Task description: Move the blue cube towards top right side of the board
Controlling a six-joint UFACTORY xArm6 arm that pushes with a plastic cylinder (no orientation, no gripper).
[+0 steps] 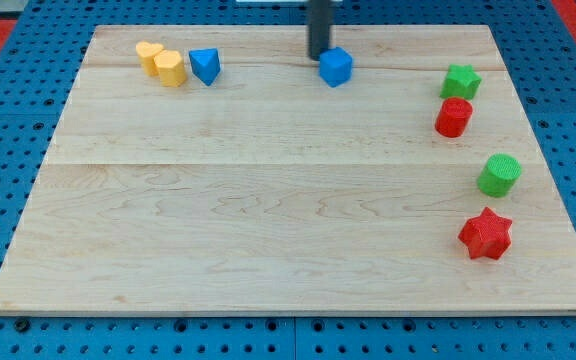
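Note:
The blue cube [336, 67] sits near the view's top edge of the wooden board [268, 200], a little right of centre. My tip [319, 55] is the lower end of a dark rod coming down from the view's top. It stands just left of the cube and a little above it in the view, touching or almost touching its upper-left side.
A blue triangular block [205, 66] and two yellow blocks [160, 63] lie at the top left. On the right side are a green star [461, 81], a red cylinder [454, 117], a green cylinder [500, 175] and a red star [486, 235].

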